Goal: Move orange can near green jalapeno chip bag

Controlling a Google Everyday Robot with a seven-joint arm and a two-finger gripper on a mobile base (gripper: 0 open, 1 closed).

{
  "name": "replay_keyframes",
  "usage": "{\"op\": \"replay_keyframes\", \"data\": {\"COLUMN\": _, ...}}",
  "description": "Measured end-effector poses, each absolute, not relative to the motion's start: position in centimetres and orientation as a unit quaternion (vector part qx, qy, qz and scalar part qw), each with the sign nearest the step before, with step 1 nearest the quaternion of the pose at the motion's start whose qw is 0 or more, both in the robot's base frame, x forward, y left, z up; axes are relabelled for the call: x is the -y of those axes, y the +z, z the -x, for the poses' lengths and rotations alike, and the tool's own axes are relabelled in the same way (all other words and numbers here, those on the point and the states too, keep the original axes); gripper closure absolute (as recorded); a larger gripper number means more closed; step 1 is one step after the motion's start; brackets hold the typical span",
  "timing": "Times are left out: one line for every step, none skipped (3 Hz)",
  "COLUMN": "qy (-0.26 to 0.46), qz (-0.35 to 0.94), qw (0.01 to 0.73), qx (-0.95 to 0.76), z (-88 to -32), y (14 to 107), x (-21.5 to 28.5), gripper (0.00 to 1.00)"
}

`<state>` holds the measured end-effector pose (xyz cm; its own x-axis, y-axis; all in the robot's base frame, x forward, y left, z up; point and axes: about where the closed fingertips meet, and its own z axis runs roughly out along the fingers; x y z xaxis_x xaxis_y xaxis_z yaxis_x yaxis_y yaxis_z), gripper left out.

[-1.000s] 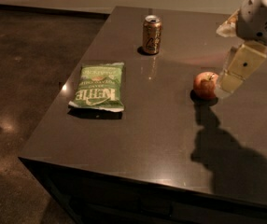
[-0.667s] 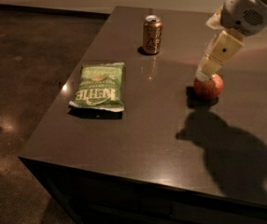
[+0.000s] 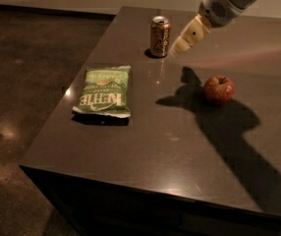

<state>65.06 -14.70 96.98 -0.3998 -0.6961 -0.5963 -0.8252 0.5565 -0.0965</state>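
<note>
The orange can (image 3: 160,36) stands upright near the far edge of the dark table (image 3: 145,146). The green jalapeno chip bag (image 3: 104,91) lies flat nearer the left front, white "KETTLE" lettering up, well apart from the can. My gripper (image 3: 176,49) hangs from the arm at the upper right, above the table just right of the can and not touching it. It holds nothing that I can see.
A red apple (image 3: 219,89) sits on the table to the right of the bag and in front of the gripper. The arm's shadow falls across the table's right half. The table's left and front edges drop to a dark floor (image 3: 17,82).
The gripper has moved left and away from the apple toward the can. The can, bag and apple have stayed put.
</note>
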Motion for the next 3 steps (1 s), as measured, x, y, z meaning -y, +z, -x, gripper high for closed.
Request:
{"op": "replay_keyframes", "data": {"qy": 0.124, "qz": 0.42, "qw": 0.32, "qx": -0.84, "z": -68.7, "y": 96.6, "x": 13.8, "gripper": 0.0}}
{"op": "replay_keyframes", "data": {"qy": 0.138, "qz": 0.379, "qw": 0.342, "qx": -0.849, "z": -72.3, "y": 96.2, "x": 13.5, "gripper": 0.0}}
{"op": "replay_keyframes", "data": {"qy": 0.142, "qz": 0.347, "qw": 0.361, "qx": -0.854, "z": -75.6, "y": 95.5, "x": 13.1, "gripper": 0.0}}
